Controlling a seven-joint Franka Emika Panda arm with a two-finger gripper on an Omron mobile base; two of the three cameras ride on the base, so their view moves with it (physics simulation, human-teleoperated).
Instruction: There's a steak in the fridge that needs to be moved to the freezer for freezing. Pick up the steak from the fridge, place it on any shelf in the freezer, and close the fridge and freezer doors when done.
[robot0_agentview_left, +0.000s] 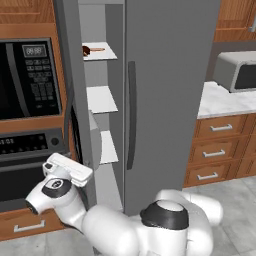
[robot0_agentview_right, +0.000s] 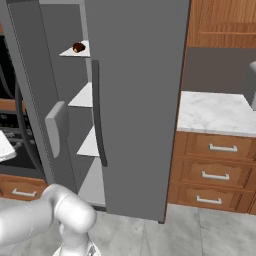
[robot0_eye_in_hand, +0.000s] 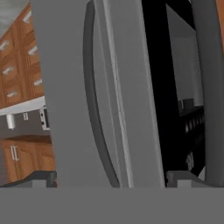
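The steak (robot0_agentview_left: 86, 50) (robot0_agentview_right: 78, 47), a small dark reddish-brown lump, lies on the top narrow white shelf (robot0_agentview_left: 105, 53) (robot0_agentview_right: 85, 51) inside the freezer (robot0_agentview_left: 95, 30) (robot0_agentview_right: 62, 30), which stands open. The freezer door (robot0_agentview_left: 69, 75) (robot0_agentview_right: 30, 90) is swung out at the left. The wide fridge door (robot0_agentview_left: 170, 100) (robot0_agentview_right: 140, 100) is shut, its long dark handle (robot0_agentview_left: 131, 115) (robot0_agentview_right: 97, 115) facing me. My gripper (robot0_agentview_left: 85, 172) (robot0_eye_in_hand: 113, 178) sits low by the freezer door's edge, open. In the hand view that grey edge stands between the wide-apart fingertips (robot0_eye_in_hand: 43, 178). Nothing is held.
A built-in microwave (robot0_agentview_left: 30, 80) and oven (robot0_agentview_left: 30, 145) fill the wall left of the freezer door. Right of the fridge run a marble counter (robot0_agentview_left: 225, 102) (robot0_agentview_right: 215, 112) with wooden drawers (robot0_agentview_left: 220, 150) (robot0_agentview_right: 215, 172) below and a grey appliance (robot0_agentview_left: 235, 70) on top.
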